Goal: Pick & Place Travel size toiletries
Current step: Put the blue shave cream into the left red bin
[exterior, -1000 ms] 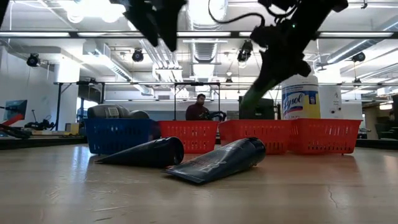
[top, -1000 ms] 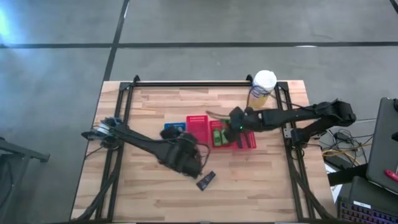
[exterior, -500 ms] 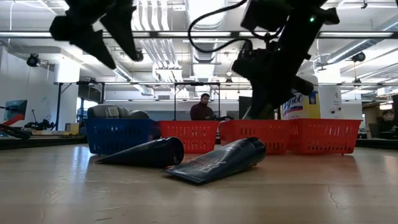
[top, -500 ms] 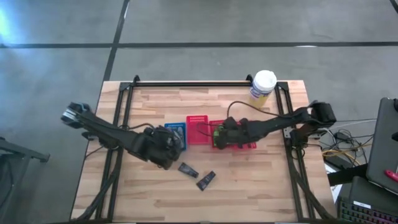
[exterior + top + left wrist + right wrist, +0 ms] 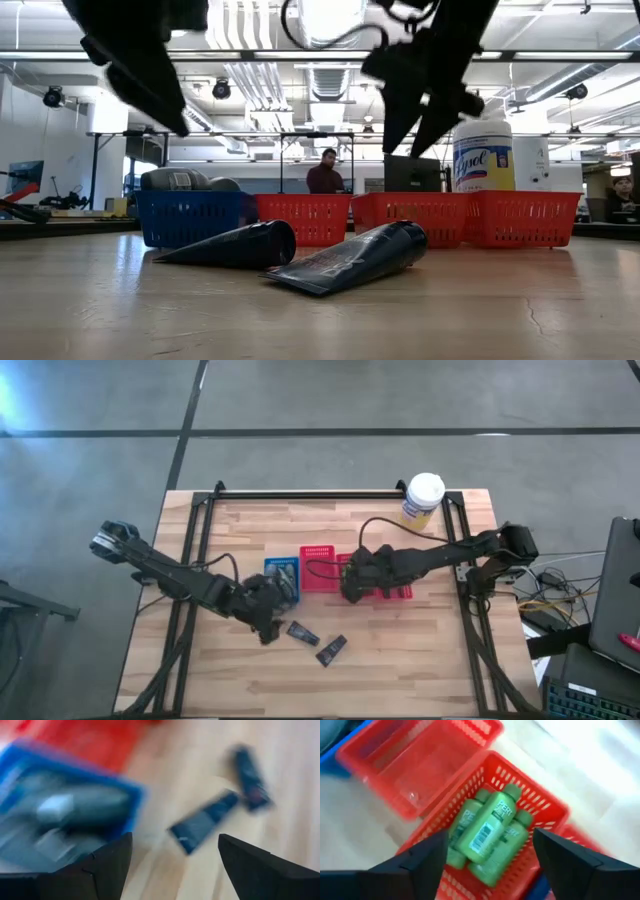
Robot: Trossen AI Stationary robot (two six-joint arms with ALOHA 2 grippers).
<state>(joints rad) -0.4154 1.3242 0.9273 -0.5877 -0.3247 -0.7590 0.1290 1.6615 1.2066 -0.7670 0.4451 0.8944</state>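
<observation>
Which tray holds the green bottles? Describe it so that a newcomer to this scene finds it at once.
On the wooden table, four mesh trays sit in a row at mid-table: a blue tray, then an empty red tray, then, before one last red tray, the red tray directly under the right gripper. Only this one holds green bottles, lying piled together.

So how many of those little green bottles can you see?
3 green bottles, all piled together in one red basket under the right gripper, which is open above them. More could be hidden underneath.
</observation>
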